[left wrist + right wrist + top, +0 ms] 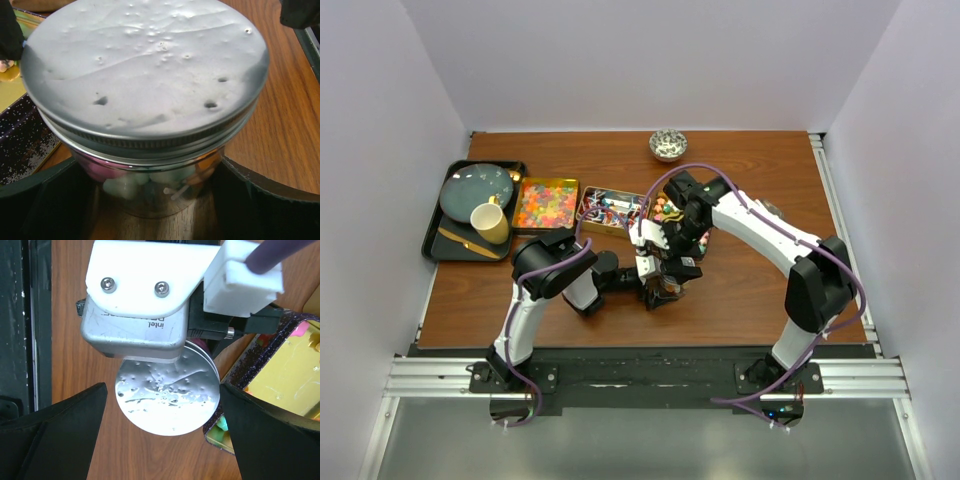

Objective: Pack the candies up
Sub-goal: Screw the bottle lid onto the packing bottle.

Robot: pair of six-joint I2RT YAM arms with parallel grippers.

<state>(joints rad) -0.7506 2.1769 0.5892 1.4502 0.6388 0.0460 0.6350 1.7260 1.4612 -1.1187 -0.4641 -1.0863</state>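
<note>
A glass jar [150, 195] with a dented silver screw lid [145, 65] stands on the wooden table and holds pink, pale green and orange candies [122, 185]. My left gripper [155, 205] is shut on the jar low down, one dark finger [45, 205] on each side. In the top view the jar [666, 288] sits at mid-table in my left gripper [658, 285]. My right gripper [162, 432] hangs open above the lid [167, 400], its fingers [55, 435] well apart and clear of it. It also shows in the top view [672, 255].
Three gold tins stand behind the jar: orange gummies [546, 203], wrapped pieces [610, 210], and colourful pieces [667, 210] partly under my right arm. This last tin's dark speckled wall [240, 372] lies just right of the jar. A black tray [435, 245] with plate and cup is at left, a small bowl [668, 145] at back.
</note>
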